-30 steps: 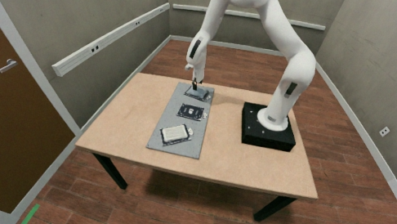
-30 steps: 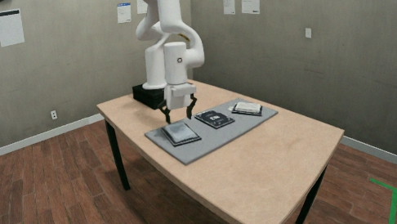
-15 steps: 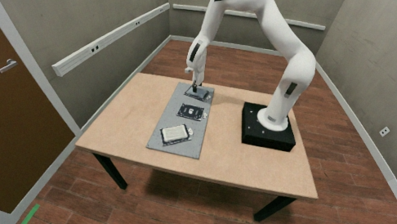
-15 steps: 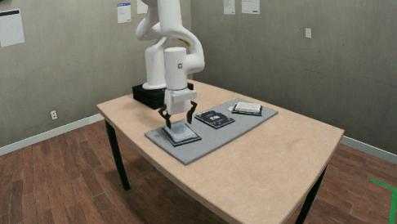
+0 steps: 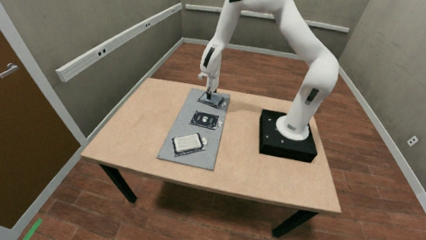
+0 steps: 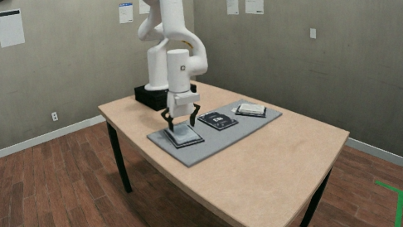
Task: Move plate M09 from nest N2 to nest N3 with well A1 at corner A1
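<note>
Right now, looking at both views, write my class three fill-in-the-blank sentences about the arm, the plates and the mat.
1. The jaws of the gripper stand ____ above a plate.
2. The grey mat carries ____ nests in a row.
3. The middle nest holds ____ plate.

Missing words: open; three; no

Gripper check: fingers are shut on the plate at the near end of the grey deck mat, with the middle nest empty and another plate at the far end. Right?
Not quite. In the exterior view the gripper is open, its fingers spread either side of the near plate and gripping nothing. The rest stands: the middle nest is empty and another plate sits at the far end.
</note>
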You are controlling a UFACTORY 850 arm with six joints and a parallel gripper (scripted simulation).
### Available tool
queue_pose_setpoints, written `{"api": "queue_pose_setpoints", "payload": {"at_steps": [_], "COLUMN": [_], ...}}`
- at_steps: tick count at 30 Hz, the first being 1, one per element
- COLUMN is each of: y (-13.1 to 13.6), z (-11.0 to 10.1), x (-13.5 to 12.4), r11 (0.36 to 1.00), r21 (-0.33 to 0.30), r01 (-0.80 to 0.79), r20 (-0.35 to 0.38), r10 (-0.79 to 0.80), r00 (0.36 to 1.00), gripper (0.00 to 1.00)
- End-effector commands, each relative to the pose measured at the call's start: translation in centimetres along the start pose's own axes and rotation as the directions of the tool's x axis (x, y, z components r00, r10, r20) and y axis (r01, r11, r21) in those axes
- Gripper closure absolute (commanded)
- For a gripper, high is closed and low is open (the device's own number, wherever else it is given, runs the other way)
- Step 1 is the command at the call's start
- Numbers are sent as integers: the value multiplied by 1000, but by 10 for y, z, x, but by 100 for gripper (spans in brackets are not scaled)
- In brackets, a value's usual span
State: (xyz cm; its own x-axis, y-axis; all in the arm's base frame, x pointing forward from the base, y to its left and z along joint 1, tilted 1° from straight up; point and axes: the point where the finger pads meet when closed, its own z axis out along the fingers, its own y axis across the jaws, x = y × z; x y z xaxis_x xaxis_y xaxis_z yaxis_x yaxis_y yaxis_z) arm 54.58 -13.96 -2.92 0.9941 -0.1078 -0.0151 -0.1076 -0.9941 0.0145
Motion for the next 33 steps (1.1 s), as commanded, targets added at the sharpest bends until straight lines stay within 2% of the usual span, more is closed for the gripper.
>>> {"api": "queue_pose_setpoints", "payload": {"at_steps": [1,33], "y": [0,0], "z": [1,19], "x": [1,1], "r11": [1000,1000], "r21": [0,0], "r01": [0,0], "r20": [-2,-2], "r10": [0,0], "r00": [1000,1000], "gripper": [0,0]}}
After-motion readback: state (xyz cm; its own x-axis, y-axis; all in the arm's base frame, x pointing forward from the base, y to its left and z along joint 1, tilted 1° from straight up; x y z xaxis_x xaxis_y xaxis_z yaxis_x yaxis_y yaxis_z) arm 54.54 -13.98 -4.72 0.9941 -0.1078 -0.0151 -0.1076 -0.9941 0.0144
